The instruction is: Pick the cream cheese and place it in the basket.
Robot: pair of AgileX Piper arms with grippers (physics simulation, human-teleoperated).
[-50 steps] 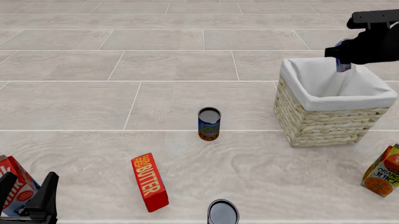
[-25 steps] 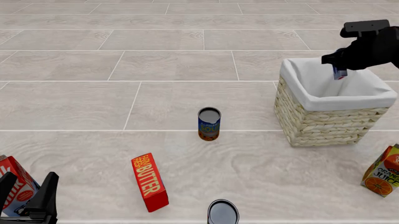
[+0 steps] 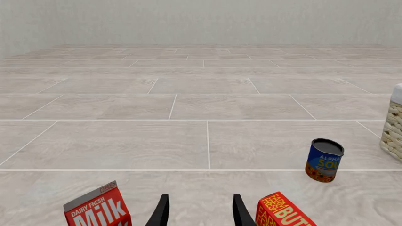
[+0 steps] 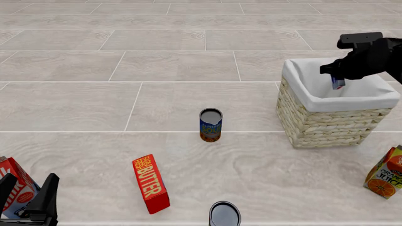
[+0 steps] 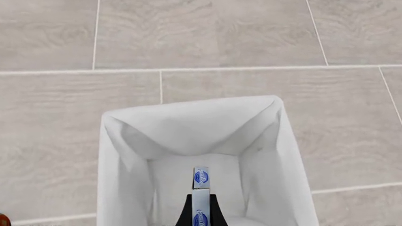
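The wicker basket (image 4: 326, 123) with a white liner stands at the right of the front view. My right gripper (image 4: 338, 80) hangs over its opening, shut on the cream cheese (image 4: 338, 83), a thin blue and white box held on edge just inside the rim. In the right wrist view the cream cheese (image 5: 201, 193) sticks out from between the fingers above the basket's white liner (image 5: 132, 165). My left gripper (image 4: 25, 197) rests open and empty at the near left; its fingers (image 3: 160, 214) show in the left wrist view.
A soup can (image 4: 210, 125) stands mid-floor, also in the left wrist view (image 3: 323, 160). A red butter box (image 4: 150, 189) lies near the front. A second can (image 4: 224, 214) is at the front edge. A milk carton (image 4: 14, 181) is by my left gripper, an orange juice carton (image 4: 384, 173) at the right.
My right gripper has moved left and down with the cream cheese, lowering it into the basket's opening. The left arm has not moved.
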